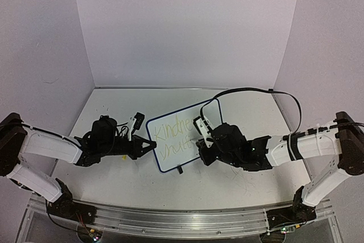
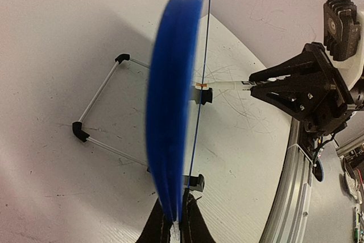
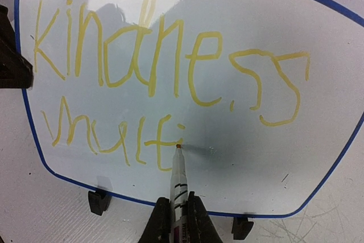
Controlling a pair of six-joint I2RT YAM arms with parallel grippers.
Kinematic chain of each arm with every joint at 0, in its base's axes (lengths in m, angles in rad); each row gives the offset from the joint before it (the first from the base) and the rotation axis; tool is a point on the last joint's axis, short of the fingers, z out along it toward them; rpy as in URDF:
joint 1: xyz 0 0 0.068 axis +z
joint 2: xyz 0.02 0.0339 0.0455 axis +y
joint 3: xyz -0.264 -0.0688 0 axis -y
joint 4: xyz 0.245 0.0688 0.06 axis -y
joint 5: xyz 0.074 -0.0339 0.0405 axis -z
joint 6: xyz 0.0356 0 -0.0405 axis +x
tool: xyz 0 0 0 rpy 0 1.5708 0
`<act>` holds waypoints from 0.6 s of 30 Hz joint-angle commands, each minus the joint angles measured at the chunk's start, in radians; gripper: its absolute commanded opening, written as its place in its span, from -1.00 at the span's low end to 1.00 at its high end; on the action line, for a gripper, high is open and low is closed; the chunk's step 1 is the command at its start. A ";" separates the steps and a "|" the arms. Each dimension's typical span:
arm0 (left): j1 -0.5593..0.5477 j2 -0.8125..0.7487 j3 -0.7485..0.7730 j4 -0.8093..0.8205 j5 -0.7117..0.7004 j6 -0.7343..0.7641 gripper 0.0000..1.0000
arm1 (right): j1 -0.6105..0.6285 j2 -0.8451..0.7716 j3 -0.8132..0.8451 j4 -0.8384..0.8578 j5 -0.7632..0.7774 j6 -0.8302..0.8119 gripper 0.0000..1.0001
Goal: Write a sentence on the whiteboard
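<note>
From the left edge of the desk (image 1: 114, 183) the left arm (image 1: 54, 147) is extended toward the middle. The left jaws are seen clenched on the left side of the whiteboard (image 1: 170, 163), its dark-blue frame (image 2: 170, 112) being pinched edge-on in the left wrist view. Behind the board, a wire stand (image 2: 98, 92) with black corner feet is rested on the desk. The whiteboard is propped on this stand near the middle of the desk. It is turned so that its left end lies nearer the near edge and its right end nearer the far edge. On its face the sentence (image 3: 159, 78) is written in thin yellow-green letters, with "Kindness" on the upper line and "multi" below it. A marker (image 3: 178, 189) is grasped in the right jaws, which are closed around its barrel. Its tip is set against the board just under the dot of the last "i". The right arm (image 1: 307, 143) is reached in from the right edge of the desk.
</note>
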 commanded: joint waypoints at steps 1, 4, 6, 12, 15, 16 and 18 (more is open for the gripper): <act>0.005 -0.006 0.008 -0.073 -0.055 0.039 -1.00 | -0.002 0.003 -0.011 -0.019 0.015 0.025 -1.00; 0.005 -0.007 0.008 -0.073 -0.055 0.039 -1.00 | -0.001 0.005 -0.023 -0.020 0.009 0.035 -1.00; 0.005 -0.008 0.007 -0.073 -0.056 0.039 -1.00 | -0.001 0.004 -0.031 -0.021 0.003 0.040 -1.00; 0.005 -0.003 0.005 -0.072 -0.056 0.039 -1.00 | 0.004 0.008 -0.043 -0.032 -0.010 0.056 -1.00; 0.005 0.001 0.006 -0.073 -0.055 0.039 -1.00 | 0.007 -0.005 -0.039 -0.040 -0.020 0.058 -1.00; 0.005 0.001 0.006 -0.073 -0.056 0.039 -1.00 | 0.008 -0.023 -0.035 -0.046 -0.022 0.058 -1.00; 0.005 0.000 0.004 -0.073 -0.059 0.039 -1.00 | 0.008 -0.116 -0.040 -0.044 -0.032 0.049 -1.00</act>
